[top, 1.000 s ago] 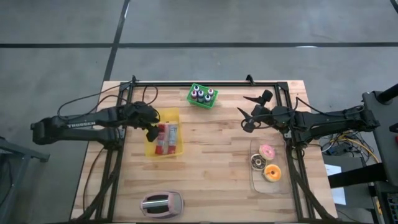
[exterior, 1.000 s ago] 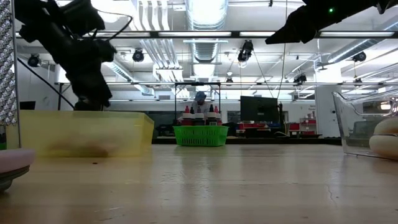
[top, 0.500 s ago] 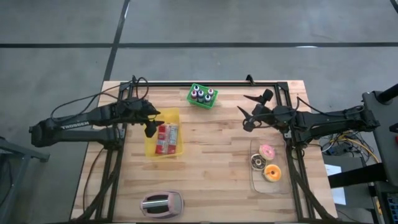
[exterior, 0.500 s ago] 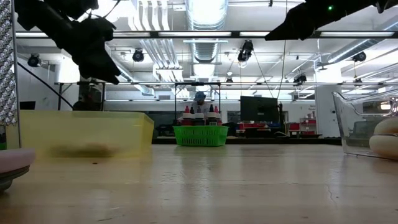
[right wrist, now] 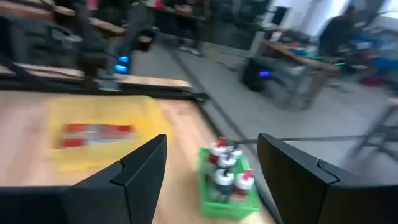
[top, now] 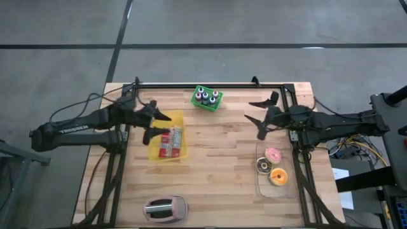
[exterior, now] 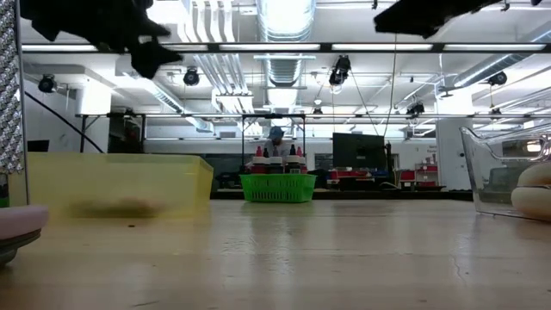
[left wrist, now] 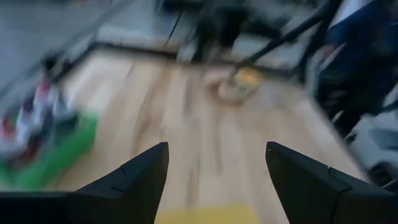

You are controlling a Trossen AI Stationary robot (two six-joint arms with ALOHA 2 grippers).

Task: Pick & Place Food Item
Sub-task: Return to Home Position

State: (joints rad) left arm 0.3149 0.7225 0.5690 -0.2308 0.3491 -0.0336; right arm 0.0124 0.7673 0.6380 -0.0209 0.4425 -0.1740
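Two dark arms reach in from the sides of the high view, both raised above the wooden worktop (top: pixel 216 184). The left gripper (top: pixel 158 124) hangs over the upper left edge of the yellow bin (top: pixel 153 153), its fingers (left wrist: pixel 134 180) spread wide apart with nothing between them. The right gripper (top: pixel 258 116) sits right of centre, above bare wood between the green basket (top: pixel 207 104) and the clear bin (top: pixel 259 185), and its fingers are likewise apart and empty. The red popcorn bags (top: pixel 170 140) lie flat inside the yellow bin, left of centre in the frame. The clear bin stands at the lower right and holds three donuts: a pink donut (top: pixel 273 154) nearest the top, a dark donut (top: pixel 262 166) just beside it to the lower left, and an orange donut (top: pixel 278 176) below them. The green basket rests near the top centre edge of the worktop, filled with small upright bottles (top: pixel 206 96). A pink toaster (top: pixel 165 207) sits alone at the bottom of the frame, well apart from both bins. In the low view both arms show only along the top edge, clear of everything on the wood.
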